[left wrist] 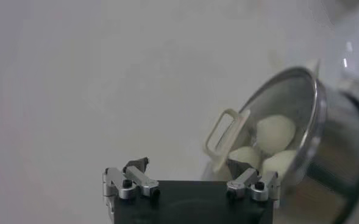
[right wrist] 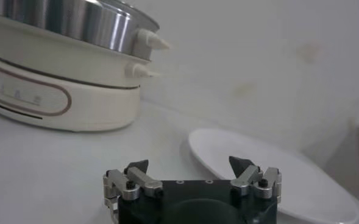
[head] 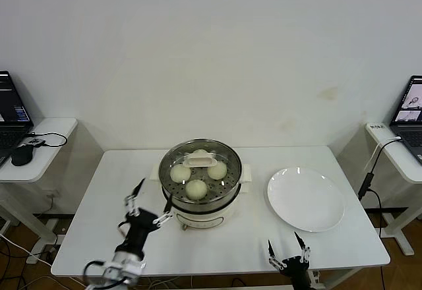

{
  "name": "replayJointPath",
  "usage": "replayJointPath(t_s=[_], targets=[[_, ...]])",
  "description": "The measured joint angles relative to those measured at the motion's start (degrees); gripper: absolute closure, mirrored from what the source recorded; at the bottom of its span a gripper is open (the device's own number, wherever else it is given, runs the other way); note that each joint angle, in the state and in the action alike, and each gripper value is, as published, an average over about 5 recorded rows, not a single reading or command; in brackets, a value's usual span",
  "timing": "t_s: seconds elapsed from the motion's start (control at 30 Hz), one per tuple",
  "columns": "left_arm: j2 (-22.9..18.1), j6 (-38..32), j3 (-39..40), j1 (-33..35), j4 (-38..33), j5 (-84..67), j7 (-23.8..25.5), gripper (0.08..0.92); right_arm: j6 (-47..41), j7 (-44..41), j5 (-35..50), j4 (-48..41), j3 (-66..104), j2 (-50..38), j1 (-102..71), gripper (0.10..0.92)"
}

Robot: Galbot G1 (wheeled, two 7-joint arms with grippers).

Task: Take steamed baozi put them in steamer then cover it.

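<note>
Nearest the robot, the right gripper [head: 289, 252] hovers at the table's [head: 237, 244] front edge, fingers spread and empty, just before the bare white plate [head: 305, 198]. The left gripper [head: 149, 203], likewise spread and empty, sits just beside the steamer [head: 201, 178]. Farther in, the baozi [head: 196, 188] rest on its tray under the glass cover [head: 173, 156], which looks already seated. That lid is probably heavy, slick and breakable; its cream handle [head: 199, 161] is the sensible hold.

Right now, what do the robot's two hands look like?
Both are alike. The left hand and the right hand each have a black body, silver metal knuckles with dark screws, and two slim black-tipped fingers. The left wrist is white and black.
</note>
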Motion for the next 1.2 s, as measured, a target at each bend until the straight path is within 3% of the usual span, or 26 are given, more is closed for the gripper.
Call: replayJointPath(t_s=[0.2, 0.43, 1.2], targets=[[-1.9, -5.9, -4.4, 7.8, 0.5, -13.5, -3.3, 0.177, -1.4, -0.8, 3.0, 1.8, -0.5, -2.1, -1.6, 0.203], [-4.3, -10.3, -7.9, 12.4, 3.8, -20.5, -4.6, 0.177, -2.7, -0.9, 6.7, 3.9, -0.8, -4.8, -3.7, 0.203], [-7.9, -12.7, -12.5, 19.0, 7.7, -23.3, 1.0, 0.177, -6.7, -1.0, 15.8, 9.1, -1.6, -12.1, -10.0, 0.203]])
